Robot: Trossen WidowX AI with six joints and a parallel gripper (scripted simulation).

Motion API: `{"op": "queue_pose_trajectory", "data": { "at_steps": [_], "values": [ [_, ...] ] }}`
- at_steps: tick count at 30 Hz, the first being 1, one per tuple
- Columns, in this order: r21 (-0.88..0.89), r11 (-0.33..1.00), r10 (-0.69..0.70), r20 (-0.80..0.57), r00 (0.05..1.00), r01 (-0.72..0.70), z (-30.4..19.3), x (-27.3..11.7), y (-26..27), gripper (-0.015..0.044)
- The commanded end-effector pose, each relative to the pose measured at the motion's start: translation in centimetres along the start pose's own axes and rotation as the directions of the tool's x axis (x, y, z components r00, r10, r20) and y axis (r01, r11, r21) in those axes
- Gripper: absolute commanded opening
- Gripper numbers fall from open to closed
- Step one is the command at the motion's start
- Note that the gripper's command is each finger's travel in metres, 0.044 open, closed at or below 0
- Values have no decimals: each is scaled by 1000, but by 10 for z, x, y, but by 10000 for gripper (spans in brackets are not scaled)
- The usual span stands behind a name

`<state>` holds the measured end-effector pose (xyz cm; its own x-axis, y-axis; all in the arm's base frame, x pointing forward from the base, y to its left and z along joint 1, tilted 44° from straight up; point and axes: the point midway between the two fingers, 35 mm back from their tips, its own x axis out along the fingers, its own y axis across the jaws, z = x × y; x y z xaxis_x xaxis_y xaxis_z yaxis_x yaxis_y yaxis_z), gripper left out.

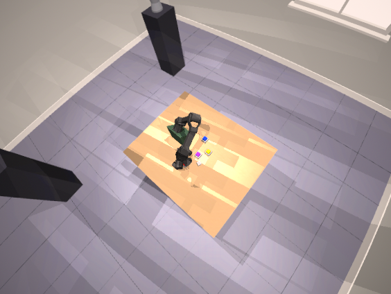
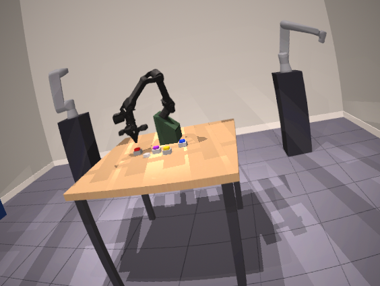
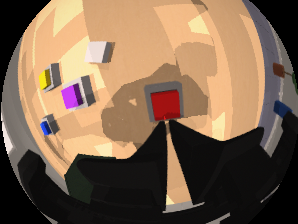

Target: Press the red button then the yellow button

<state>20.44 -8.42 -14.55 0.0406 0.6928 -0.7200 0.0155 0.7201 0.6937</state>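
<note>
Exterior view: hand (image 2: 135,139), fingers together and holding nothing, hangs above the red button (image 2: 137,150).

From the top view the red button (image 1: 184,166) is nearly swallowed under the gripper (image 1: 181,165), just a sliver of red showing. In the wrist view the gripper's own black body blocks the lower worktop (image 3: 133,3), the blue button (image 3: 45,125) sits squeezed at the rim, and the far-right specks are too small to name.

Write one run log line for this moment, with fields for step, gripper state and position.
step: 1, red button | gripper: shut, holds nothing | position: above red button, not touching | yellow button: not yet pressed
</note>
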Motion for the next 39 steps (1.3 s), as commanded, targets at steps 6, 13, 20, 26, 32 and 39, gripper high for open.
{"op": "queue_pose_trajectory", "data": {
  "at_steps": [6,13,20,26,32,39],
  "values": [
    [-6,1000,-20,19,1000,20,2,-55,-3,20],
    [4,999,-52,23,998,52,51,-62,57,20],
    [-1,999,-34,27,999,34,89,-57,162,20],
    [-7,1000,-6,21,1000,7,93,-53,212,20],
    [-7,1000,-7,21,1000,8,94,-42,211,20],
    [-7,1000,-4,21,1000,4,94,9,212,20]
  ]
}}
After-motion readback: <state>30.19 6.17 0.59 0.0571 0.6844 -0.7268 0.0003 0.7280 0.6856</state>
